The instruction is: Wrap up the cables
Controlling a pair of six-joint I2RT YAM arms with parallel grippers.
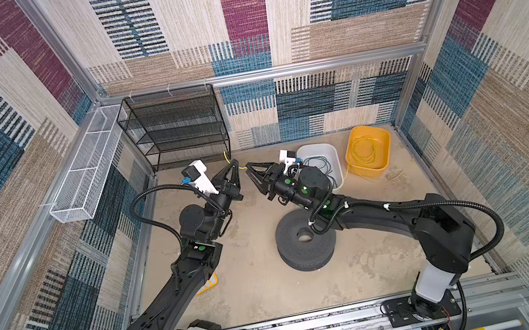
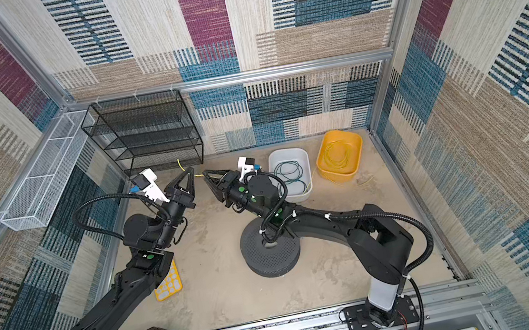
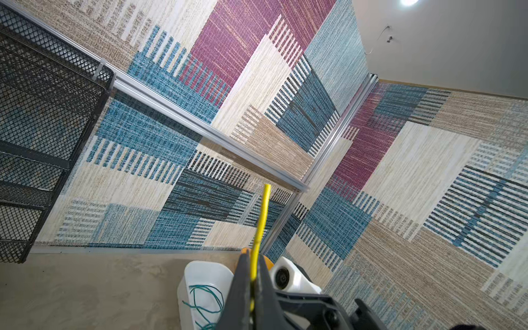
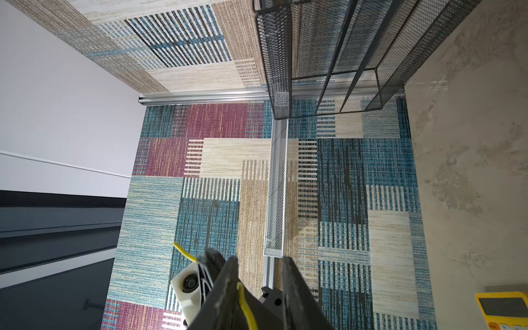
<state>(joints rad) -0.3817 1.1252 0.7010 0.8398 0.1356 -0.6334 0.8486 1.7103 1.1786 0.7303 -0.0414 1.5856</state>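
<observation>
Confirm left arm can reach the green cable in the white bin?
Probably not: left gripper is shut on the yellow cable, and the right gripper sits between it and the white bin holding the green cable.

The left gripper (image 2: 191, 173) and right gripper (image 2: 205, 173) face tip to tip, just apart, with a short span of the yellow cable (image 2: 198, 175) between them. The green cable (image 2: 291, 178) lies coiled in the white tub (image 2: 297, 198).

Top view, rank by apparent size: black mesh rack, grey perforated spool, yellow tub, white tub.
In a top view, largest to smallest:
1. black mesh rack, clearly the largest.
2. grey perforated spool, though it is partly covered.
3. yellow tub and white tub look about alike, so they are not ranked against each other.
</observation>
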